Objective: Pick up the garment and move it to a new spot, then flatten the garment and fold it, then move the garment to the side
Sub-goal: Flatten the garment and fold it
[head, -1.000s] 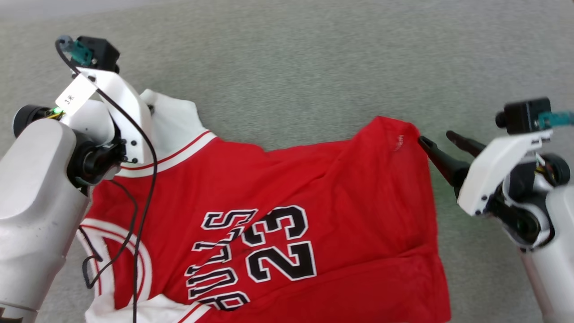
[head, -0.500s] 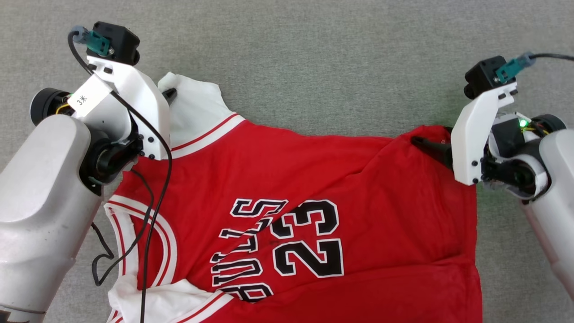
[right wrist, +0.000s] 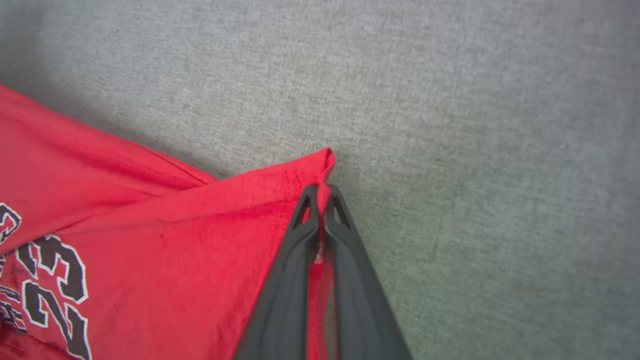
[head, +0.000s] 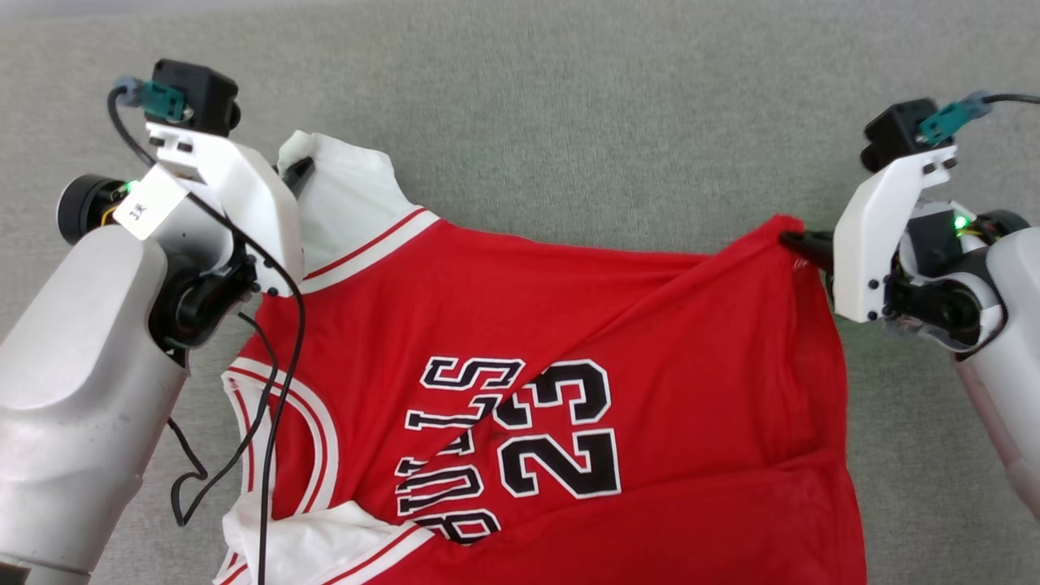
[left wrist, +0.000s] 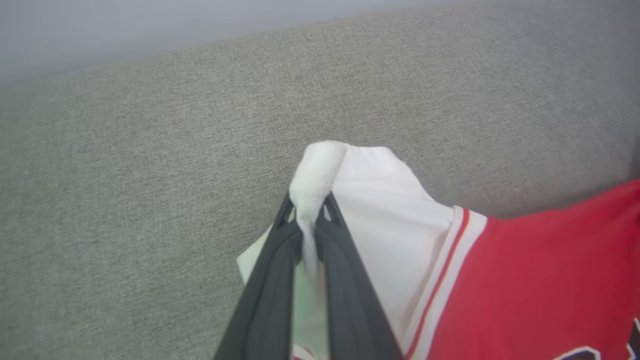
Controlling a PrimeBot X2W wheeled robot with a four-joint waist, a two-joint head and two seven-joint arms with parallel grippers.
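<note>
The garment [head: 569, 357] is a bright red jersey with white sleeve panels, striped trim and dark lettering, stretched across a grey fabric surface between my two arms. My left gripper [head: 301, 169] is shut on the white sleeve tip at the upper left; the left wrist view shows white cloth pinched between the fingers of that gripper [left wrist: 309, 212]. My right gripper [head: 792, 240] is shut on the red hem corner at the right, with the corner of the garment [right wrist: 200, 225] clamped at the fingertips of that gripper [right wrist: 322, 195]. A diagonal crease runs from that corner across the print.
Grey woven fabric surface [head: 569, 122] lies all around the jersey, with open room above it and on both sides. A black cable [head: 272, 390] hangs from my left arm over the jersey's left part.
My right gripper has moved onto the jersey's hem corner and closed on it. The head camera shifted. The left grip is unchanged.
</note>
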